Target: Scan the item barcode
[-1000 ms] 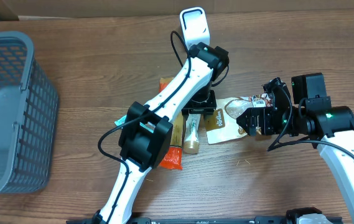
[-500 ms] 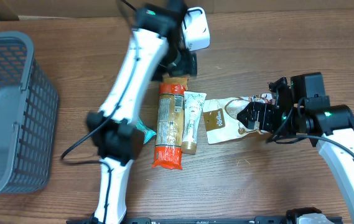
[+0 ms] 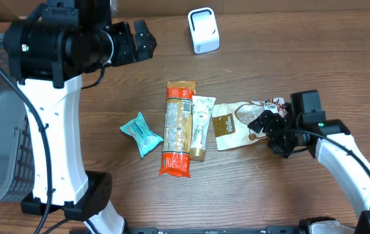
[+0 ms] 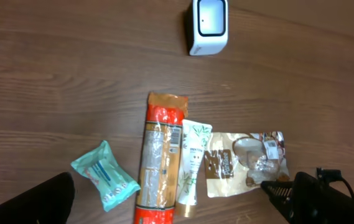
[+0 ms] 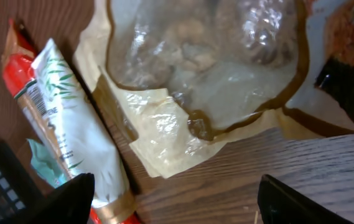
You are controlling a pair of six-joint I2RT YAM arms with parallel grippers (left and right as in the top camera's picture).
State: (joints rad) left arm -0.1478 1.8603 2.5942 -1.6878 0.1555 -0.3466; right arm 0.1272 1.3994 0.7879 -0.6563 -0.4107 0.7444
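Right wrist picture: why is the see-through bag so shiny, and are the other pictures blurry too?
Right wrist view: light glints off the crinkled clear window of the snack pouch, and the right tool's fingers are dark blurs at the bottom corners. Left wrist view: sharp, with sheen on the scanner. Overhead view: evenly lit, soft shadows, the left arm looms big.

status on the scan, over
Left gripper open, empty, up high. Right gripper open over right end of snack pouch, no grip yet. Tube lies against the pouch's other edge; scanner stands beyond, unblocked.
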